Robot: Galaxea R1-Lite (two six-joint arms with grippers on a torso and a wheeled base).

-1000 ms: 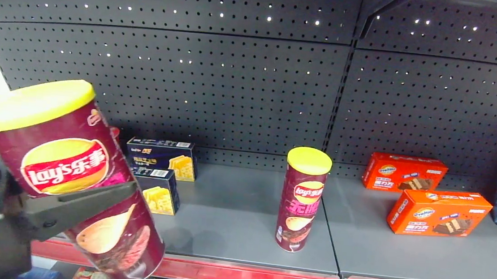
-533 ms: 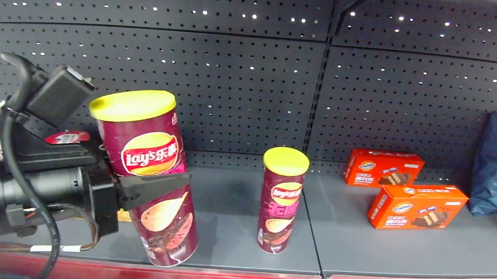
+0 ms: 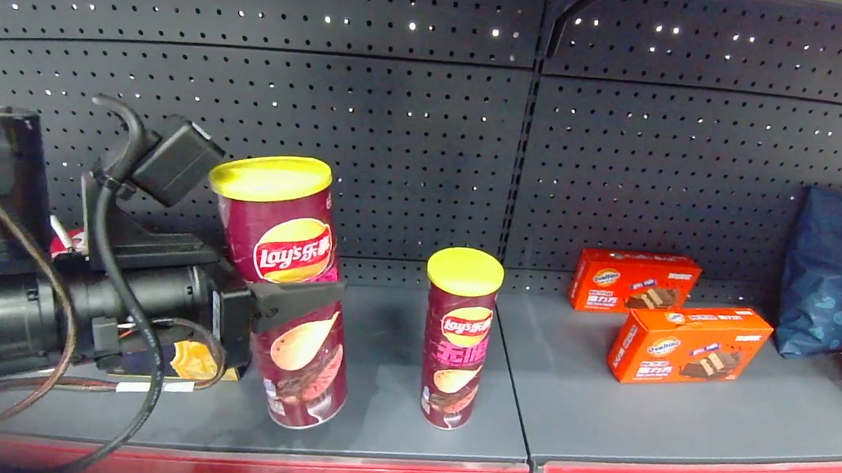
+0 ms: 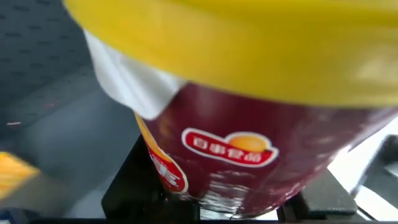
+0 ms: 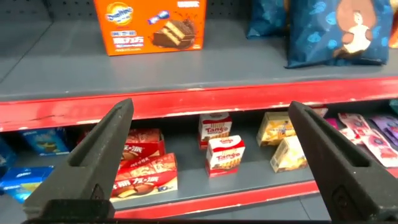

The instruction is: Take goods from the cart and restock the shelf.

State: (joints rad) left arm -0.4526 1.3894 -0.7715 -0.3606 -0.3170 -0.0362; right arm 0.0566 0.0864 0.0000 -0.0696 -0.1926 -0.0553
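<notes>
can of chips (image 3: 287, 286) with its long axis close to vertical, yellow lid up, base down at the grey shelf (image 3: 392, 386) near the front edge; the lid end leans a little toward the robot's left. whether the base touches the shelf board or sits just above it cannot be told. left gripper (image 3: 305, 296) is clamped on this can around its middle, one dark finger (image 3: 297, 298) across the front of the label. the left arm reaches in level from the robot's left side, wrist roughly horizontal, a cable looping over it. in the left wrist view the can (image 4: 249, 155) sits between the jaws, lid nearest the camera. second can (image 3: 458, 339) stands upright just beside the held one, on its right, apart from it. two orange boxes (image 3: 686, 343) lie farther right on the same shelf, then blue bags (image 3: 836, 280) at the far right. right gripper (image 5: 211, 155) has its fingers spread wide apart, holding nothing, in front of a lower shelf (image 5: 186, 99) stocked with small boxes
</notes>
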